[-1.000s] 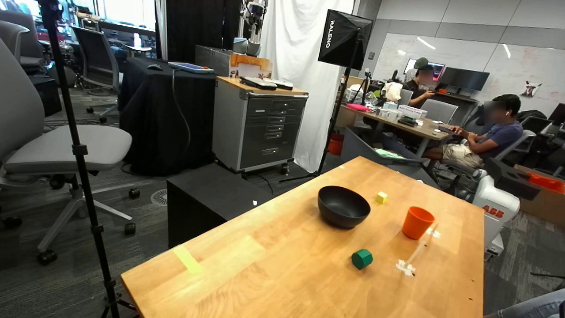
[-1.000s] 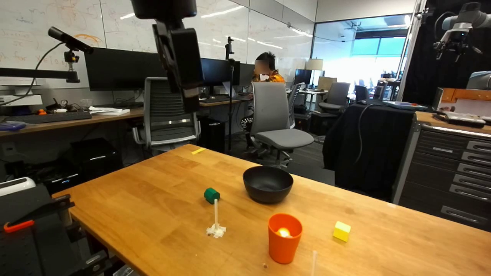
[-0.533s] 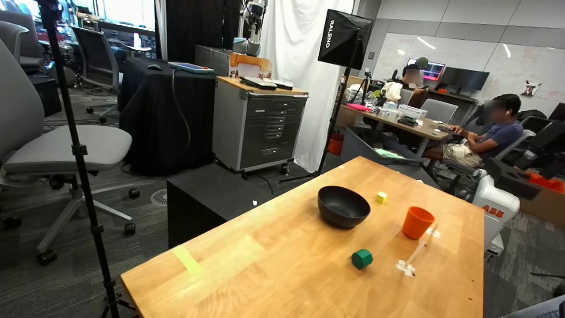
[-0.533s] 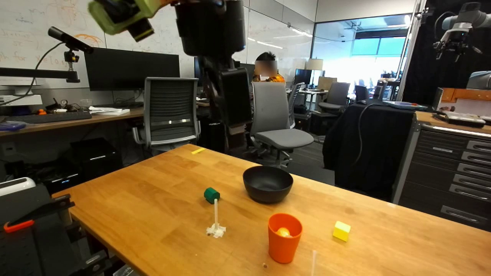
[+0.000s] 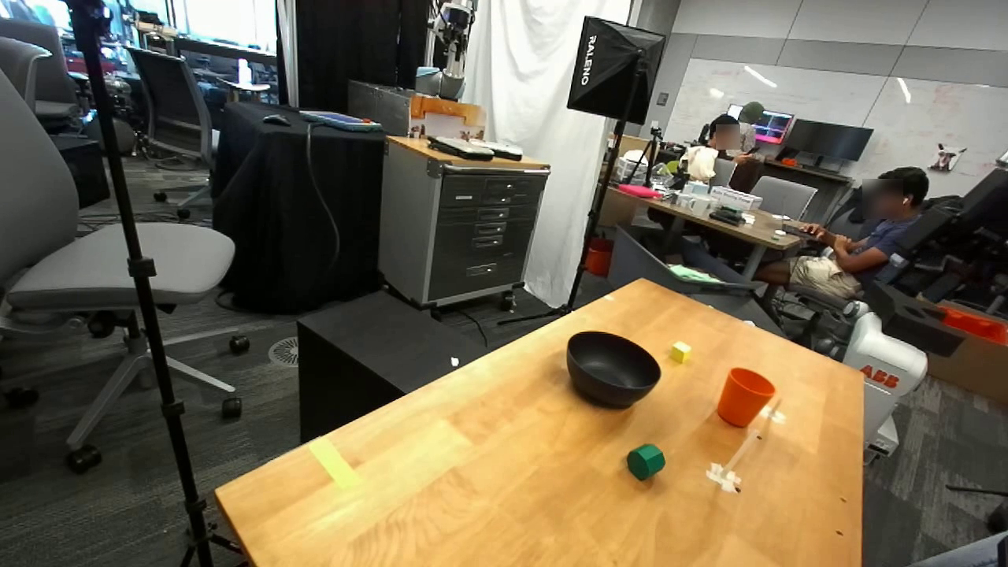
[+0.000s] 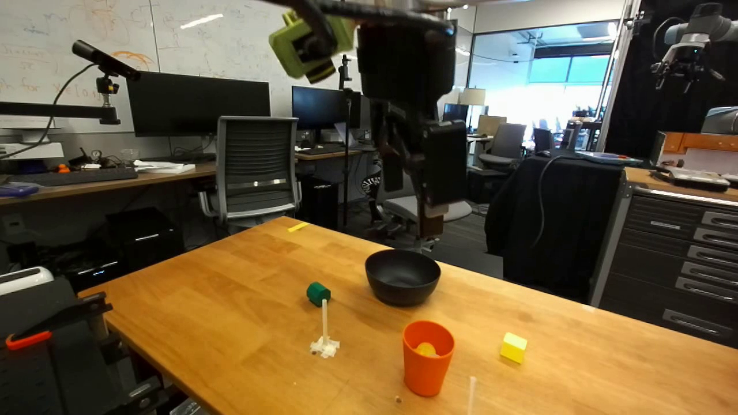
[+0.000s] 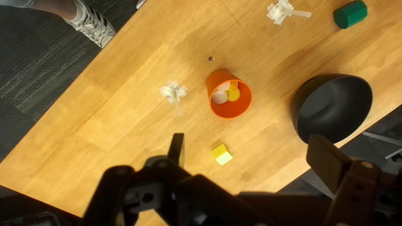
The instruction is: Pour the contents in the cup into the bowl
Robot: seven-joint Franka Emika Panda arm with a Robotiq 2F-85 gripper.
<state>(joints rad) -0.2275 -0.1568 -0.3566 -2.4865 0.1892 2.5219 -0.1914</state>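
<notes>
The orange-red cup (image 6: 426, 377) stands upright on the table in both exterior views. In the wrist view I look into its mouth and see the contents (image 7: 233, 94), several round yellow and whitish pieces. The black bowl (image 7: 333, 106) is on the table a short way from the cup, and nothing shows inside it. My gripper (image 7: 246, 138) hangs in the air above the table with its fingers (image 7: 328, 160) wide apart and nothing between them. In an exterior view the gripper appears above and behind the bowl (image 6: 402, 282), apart from both bowl and cup.
A yellow cube (image 7: 222, 154) lies near the cup. A green block (image 7: 350, 14) lies to one side of the bowl. Thin pale sticks, one (image 6: 324, 320) upright in a taped base (image 6: 324, 347), rise from the table near the cup. The table's edge runs close behind the bowl.
In an exterior view my gripper has moved to the right and lower, coming over toward the bowl. Its jaws have stayed wide apart. Cup, bowl, cube and green block have not moved.
</notes>
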